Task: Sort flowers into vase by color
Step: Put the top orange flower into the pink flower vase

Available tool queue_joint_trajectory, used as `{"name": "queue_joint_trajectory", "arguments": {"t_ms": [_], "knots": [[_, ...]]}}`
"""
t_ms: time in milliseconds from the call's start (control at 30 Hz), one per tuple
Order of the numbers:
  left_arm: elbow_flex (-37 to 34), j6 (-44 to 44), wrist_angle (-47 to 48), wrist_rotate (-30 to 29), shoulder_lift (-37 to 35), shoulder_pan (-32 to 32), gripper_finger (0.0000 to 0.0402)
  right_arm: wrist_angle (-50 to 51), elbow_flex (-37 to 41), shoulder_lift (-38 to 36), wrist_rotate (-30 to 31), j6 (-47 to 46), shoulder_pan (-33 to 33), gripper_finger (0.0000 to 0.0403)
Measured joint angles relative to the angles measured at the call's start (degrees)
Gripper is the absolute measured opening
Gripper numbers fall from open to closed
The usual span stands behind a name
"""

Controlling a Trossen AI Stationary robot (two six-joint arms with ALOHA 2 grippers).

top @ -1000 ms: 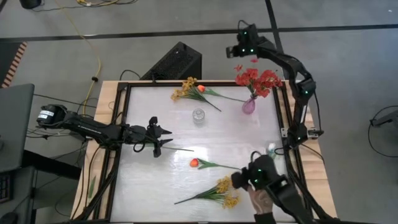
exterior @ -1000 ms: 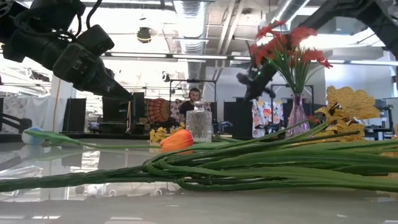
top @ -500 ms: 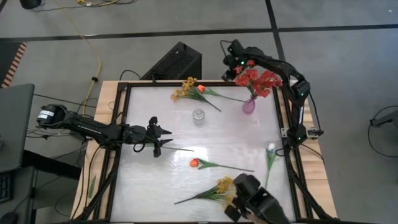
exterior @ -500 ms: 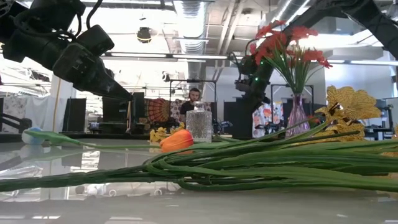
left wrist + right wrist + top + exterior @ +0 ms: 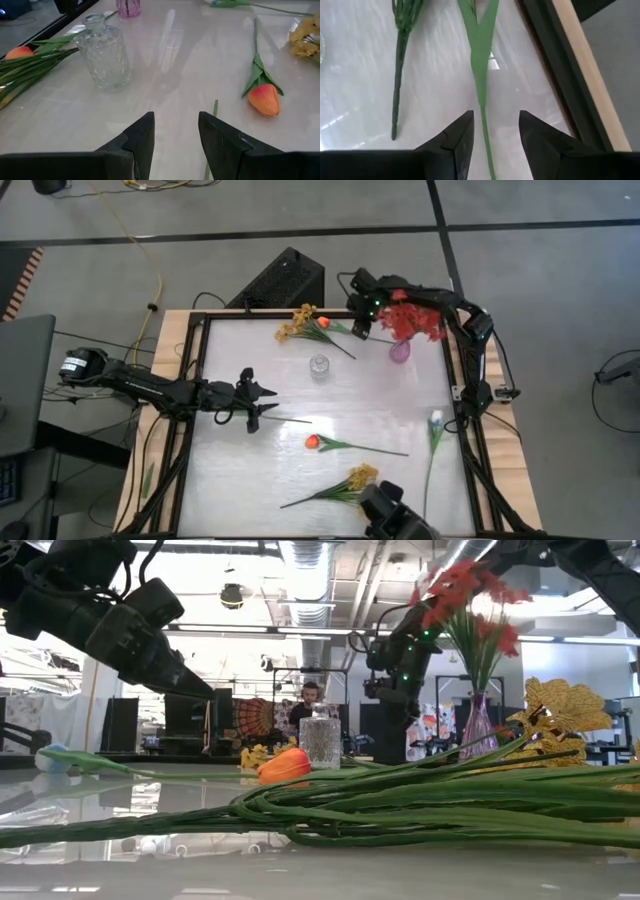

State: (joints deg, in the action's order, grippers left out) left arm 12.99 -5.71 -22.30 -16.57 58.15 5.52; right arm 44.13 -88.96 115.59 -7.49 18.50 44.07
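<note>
Two vases on table: purple vase [image 5: 399,351] holds the red spray [image 5: 412,318]; clear glass vase [image 5: 319,367] empty. Loose flowers: two yellow sprays [image 5: 297,323] [image 5: 360,478], two orange tulips [image 5: 312,442], white tulip [image 5: 436,419] (right edge). Right gripper [image 5: 362,320] parted above a green stem, grasping nothing; left gripper [image 5: 262,402] parted, empty, mid-table.
</note>
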Motion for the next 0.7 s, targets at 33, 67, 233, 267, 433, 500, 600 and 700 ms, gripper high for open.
{"name": "queue_joint_trajectory", "arguments": {"t_ms": [33, 67, 233, 267, 433, 500, 600, 700], "knots": [[0.00, -0.13, -0.10, 0.45, 0.00, 0.00, 0.0143, -0.20, 0.48, 0.00, 0.00, 0.00, -0.12, 0.0183], [0.00, -0.14, -0.24, 0.82, 0.00, 0.00, 0.0143, -0.47, 1.17, 0.00, 0.02, 0.00, -0.32, 0.0182], [0.00, -0.14, -1.21, 2.44, 0.00, 0.02, 0.0143, -2.30, 4.15, 0.03, 0.09, -0.39, -0.72, 0.0178], [0.00, -0.16, -1.28, 2.44, 0.00, 0.02, 0.0143, -3.22, 4.78, -0.02, 0.11, -0.42, -0.93, 0.0178], [0.00, -0.14, -1.26, 2.44, 0.00, 0.02, 0.0143, -6.92, 7.87, 0.02, 2.99, 0.06, -2.17, 0.0177], [0.00, -0.14, -1.26, 2.44, 0.00, 0.02, 0.0143, -8.30, 8.79, 0.02, 4.13, 0.80, -2.60, 0.0177], [0.00, -0.14, -1.26, 2.47, 0.00, 0.02, 0.0143, -8.91, 9.76, 0.02, 6.68, 0.90, -2.95, 0.0177], [0.00, -0.14, -1.23, 2.47, 0.00, 0.02, 0.0143, -9.25, 10.55, 0.00, 6.75, 0.91, -2.84, 0.0177]]}}
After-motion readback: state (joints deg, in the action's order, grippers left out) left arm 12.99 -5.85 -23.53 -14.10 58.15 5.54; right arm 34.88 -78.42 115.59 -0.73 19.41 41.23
